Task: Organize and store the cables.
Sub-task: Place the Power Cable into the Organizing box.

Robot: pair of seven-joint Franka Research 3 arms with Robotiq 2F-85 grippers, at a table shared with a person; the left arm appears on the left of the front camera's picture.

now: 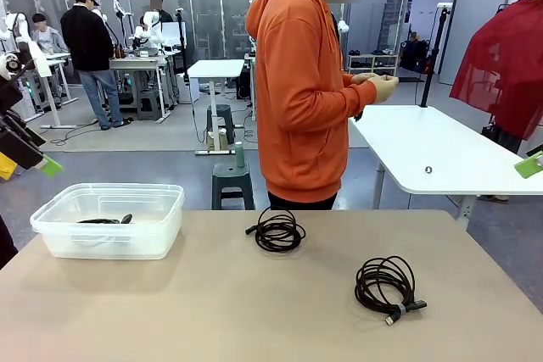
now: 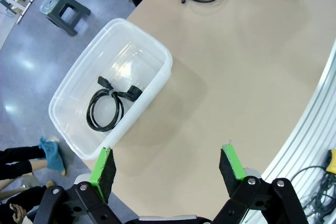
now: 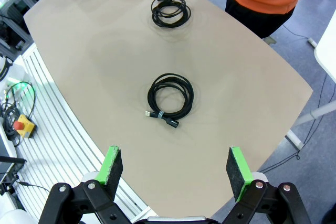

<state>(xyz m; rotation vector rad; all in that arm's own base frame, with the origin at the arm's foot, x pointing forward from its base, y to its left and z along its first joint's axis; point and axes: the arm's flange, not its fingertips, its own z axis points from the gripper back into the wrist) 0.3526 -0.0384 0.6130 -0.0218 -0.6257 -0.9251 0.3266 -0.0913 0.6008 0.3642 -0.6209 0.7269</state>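
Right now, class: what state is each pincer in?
Left pincer: open, holding nothing.
Right pincer: open, holding nothing.

On the table lie one cable coil and a second coil, a third coil inside the clear bin.

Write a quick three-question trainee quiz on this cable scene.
1. True or false: the clear bin already holds a coiled cable.
2. How many coiled cables lie on the bare table? A one, B two, C four.
3. How do the left gripper jaws stand?
Key: 1 true. 2 B: the far cable and the near cable. 3 open, holding nothing.
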